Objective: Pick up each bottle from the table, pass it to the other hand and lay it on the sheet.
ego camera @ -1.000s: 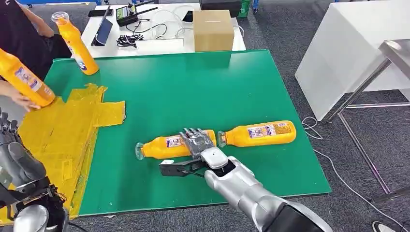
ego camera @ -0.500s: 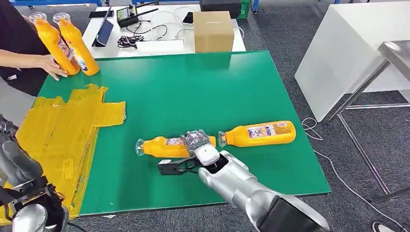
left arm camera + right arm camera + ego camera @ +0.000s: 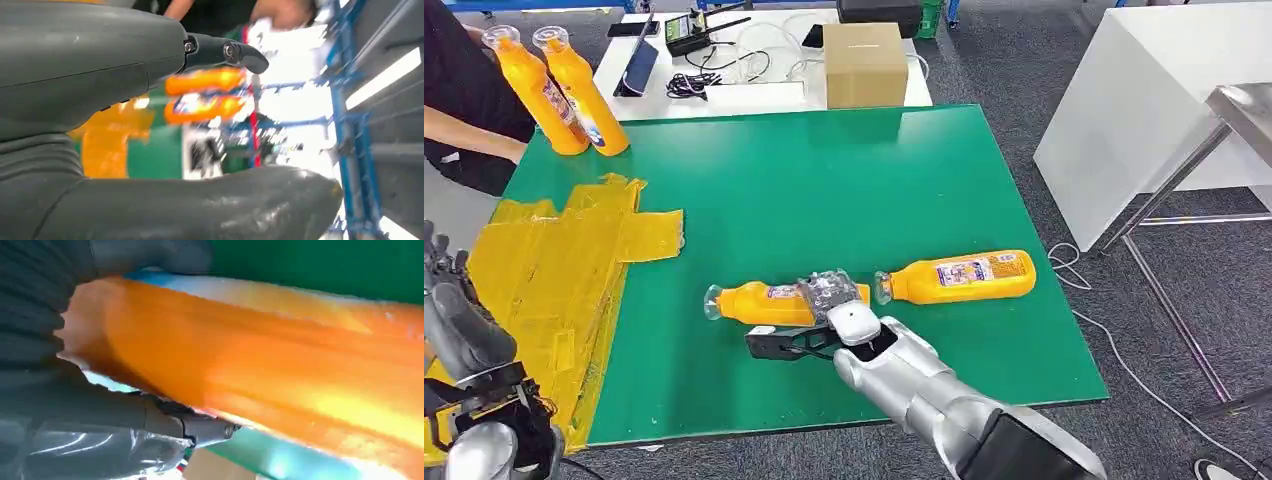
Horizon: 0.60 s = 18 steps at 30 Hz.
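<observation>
The right arm [image 3: 944, 400] reaches from 5 o'clock toward the middle of the head view, its right hand [image 3: 829, 298] lying palm down with fingers [image 3: 822, 290] wrapped over the orange bottle [image 3: 759, 302]. At 8 o'clock the left hand [image 3: 454, 320] is raised, fingers apart and pointing to 12 o'clock, holding nothing

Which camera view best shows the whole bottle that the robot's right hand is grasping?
The head view: the grasped bottle lies full-length on the green table, with the right hand over its base end. The right wrist view shows a blurred orange close-up. The left wrist view shows other bottles, not this one.
</observation>
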{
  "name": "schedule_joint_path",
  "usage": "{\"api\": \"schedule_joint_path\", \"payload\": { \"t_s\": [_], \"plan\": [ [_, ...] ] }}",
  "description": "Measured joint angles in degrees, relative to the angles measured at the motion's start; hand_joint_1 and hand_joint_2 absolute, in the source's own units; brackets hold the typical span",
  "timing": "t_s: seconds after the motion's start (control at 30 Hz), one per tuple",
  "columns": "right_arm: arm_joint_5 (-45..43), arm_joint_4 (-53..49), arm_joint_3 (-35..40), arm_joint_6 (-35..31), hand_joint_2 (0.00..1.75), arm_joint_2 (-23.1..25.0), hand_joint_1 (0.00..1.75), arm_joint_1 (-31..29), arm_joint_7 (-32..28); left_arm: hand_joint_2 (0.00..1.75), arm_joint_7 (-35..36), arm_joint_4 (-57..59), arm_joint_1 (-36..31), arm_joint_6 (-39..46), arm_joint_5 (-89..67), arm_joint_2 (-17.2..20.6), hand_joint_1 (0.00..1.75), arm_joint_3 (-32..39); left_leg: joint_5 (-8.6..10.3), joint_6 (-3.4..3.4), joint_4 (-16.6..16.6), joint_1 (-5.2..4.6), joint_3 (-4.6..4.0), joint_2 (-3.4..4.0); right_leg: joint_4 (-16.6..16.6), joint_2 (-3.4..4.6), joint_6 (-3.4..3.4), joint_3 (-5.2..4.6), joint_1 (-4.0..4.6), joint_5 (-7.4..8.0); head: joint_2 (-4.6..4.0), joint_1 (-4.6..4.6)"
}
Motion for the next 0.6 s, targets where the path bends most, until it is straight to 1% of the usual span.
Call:
{"api": "schedule_joint_path", "payload": {
  "t_s": [0.03, 0.07, 0.13, 0.17, 0.2, 0.27, 0.37, 0.43, 0.6],
  "plan": [
    [-1.0, -1.1, -0.7, -2.9, 1.75, -0.3, 1.75, 0.6, -0.7, 1.75, 0.8, 0.0, 0.4, -1.6, 1.4, 0.1, 0.0, 0.0, 0.0, 0.0, 0.0, 0.0, -0.02, 0.01, 0.0, 0.0, 0.0, -0.02, 0.0, 0.0, 0.0, 0.0],
    [-2.1, -3.5, -1.5, -7.2, 1.75, -0.9, 1.75, 1.9, -2.3, 1.75, 1.8, 0.0, 1.2, -4.0, 3.5, 0.1, 0.0, 0.0, 0.0, 0.0, 0.0, 0.0, -0.03, 0.01, 0.0, 0.0, 0.0, -0.02, 0.0, 0.0, 0.0, 0.0],
    [-5.4, -13.2, -5.0, -20.5, 1.75, -2.5, 1.75, 6.0, -7.6, 1.75, 4.8, -0.2, 3.9, -10.3, 9.4, 0.1, 0.0, -0.1, -0.02, 0.01, 0.0, -0.02, -0.11, 0.02, 0.0, 0.0, 0.01, -0.1, -0.01, 0.0, 0.0, 0.0],
    [-7.1, -17.4, -6.4, -24.0, 1.75, -2.8, 1.75, 7.6, -10.0, 1.75, 5.8, -0.4, 5.1, -12.4, 11.4, 0.1, 0.0, -0.4, -0.03, 0.01, 0.0, -0.02, -0.2, 0.02, 0.0, 0.0, 0.01, -0.18, -0.02, 0.0, 0.0, 0.0],
    [-8.8, -21.8, -7.9, -26.0, 1.75, -3.1, 1.75, 8.7, -11.8, 1.75, 6.7, -0.7, 6.3, -14.2, 13.3, 0.1, 0.0, -0.9, -0.04, 0.01, 0.0, -0.02, -0.29, 0.01, 0.0, 0.0, 0.01, -0.28, -0.02, 0.0, 0.0, 0.0],
    [-10.0, -29.2, -9.8, -26.7, 1.75, -3.8, 1.75, 10.8, -13.5, 1.75, 7.7, -1.5, 8.1, -16.4, 15.8, 0.1, 0.0, -2.1, -0.05, 0.01, 0.0, -0.02, -0.37, -0.05, 0.0, -0.03, 0.0, -0.33, -0.02, -0.03, 0.0, 0.0],
    [-10.6, -35.7, -10.7, -26.7, 1.75, -4.3, 1.75, 13.0, -15.0, 1.75, 8.1, -2.3, 10.0, -17.8, 17.5, 0.0, 0.0, -4.1, -0.08, 0.02, 0.0, -0.02, -0.44, -0.02, 0.0, -0.01, 0.0, -0.42, -0.02, -0.02, 0.0, 0.0],
    [-10.6, -38.2, -10.8, -26.8, 1.75, -4.4, 1.75, 13.9, -15.3, 1.75, 8.1, -2.7, 10.5, -18.0, 17.9, 0.0, 0.0, -5.4, -0.08, 0.02, 0.0, -0.02, -0.43, -0.01, 0.0, -0.01, 0.0, -0.42, -0.02, -0.02, 0.0, 0.0],
    [-11.4, -40.6, -11.6, -27.6, 1.75, -4.7, 1.75, 15.2, -15.8, 1.75, 8.2, -3.1, 11.2, -18.0, 18.1, 0.0, 0.0, -6.9, -0.04, 0.01, 0.0, -0.01, -0.4, -0.02, 0.0, -0.01, 0.0, -0.38, 0.01, 0.0, 0.0, 0.0]
  ]
}}
